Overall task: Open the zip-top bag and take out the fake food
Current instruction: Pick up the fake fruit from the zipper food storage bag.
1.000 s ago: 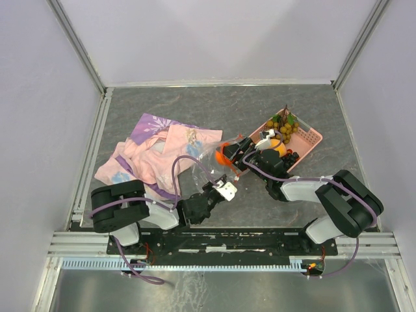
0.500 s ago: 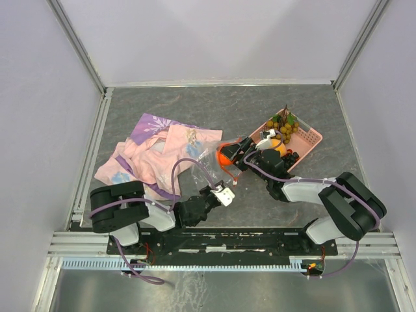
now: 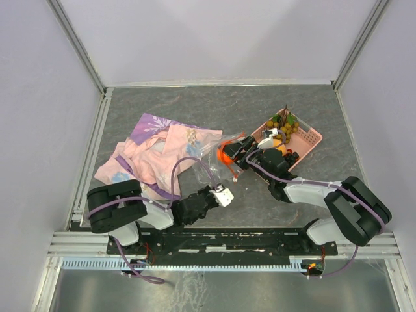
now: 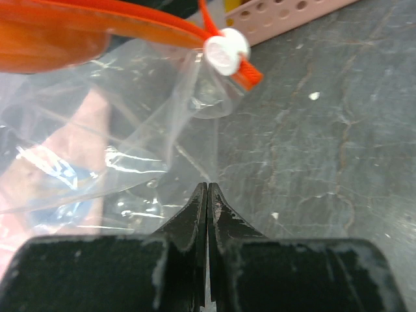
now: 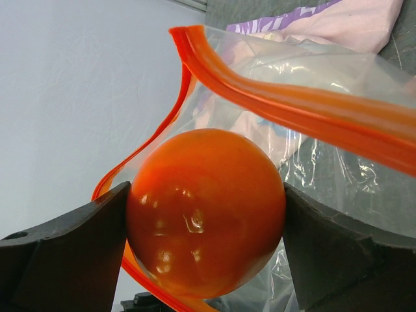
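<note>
The left tool [image 4: 207, 195] is shut on nothing, close by the zip-top bag [image 4: 123, 149] — the right tool [image 5: 205, 218] is clamping the orange fake fruit [image 5: 201, 188] inside the open mouth, probably to pull it free.

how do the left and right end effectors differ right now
The left end effector has its fingers pressed together, holding nothing; the right end effector has its fingers spread wide around the red-orange fruit. The left grips nothing; the right holds at the bag's open mouth. Only the right is shut on something.
</note>
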`<state>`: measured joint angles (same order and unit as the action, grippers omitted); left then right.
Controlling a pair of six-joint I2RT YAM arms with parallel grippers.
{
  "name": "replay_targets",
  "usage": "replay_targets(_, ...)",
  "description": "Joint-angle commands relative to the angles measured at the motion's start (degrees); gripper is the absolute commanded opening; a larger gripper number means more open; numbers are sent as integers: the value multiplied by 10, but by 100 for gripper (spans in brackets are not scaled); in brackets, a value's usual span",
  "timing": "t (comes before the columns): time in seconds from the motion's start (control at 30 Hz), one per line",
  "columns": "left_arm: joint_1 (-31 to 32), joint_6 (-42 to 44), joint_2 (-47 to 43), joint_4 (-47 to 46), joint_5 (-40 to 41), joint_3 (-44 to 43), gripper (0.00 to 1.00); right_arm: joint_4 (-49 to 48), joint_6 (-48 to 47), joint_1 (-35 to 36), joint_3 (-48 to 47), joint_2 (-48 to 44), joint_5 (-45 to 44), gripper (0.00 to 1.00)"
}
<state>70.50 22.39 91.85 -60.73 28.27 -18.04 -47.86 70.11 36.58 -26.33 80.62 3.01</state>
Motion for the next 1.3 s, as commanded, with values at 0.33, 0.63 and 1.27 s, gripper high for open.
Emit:
replay_targets(0.33, -46, -316, -260, 74, -129, 46, 56, -54, 3, -2, 5, 24, -9, 39)
replay_targets(0.63, -191, -688, -295, 179, -286, 6, 80, -70, 8, -2, 7, 33, -8, 39)
replay_targets(1.27, -166, -742, -192, 347, -114, -119, 70, -67, 5, -1, 9, 27, -8, 39)
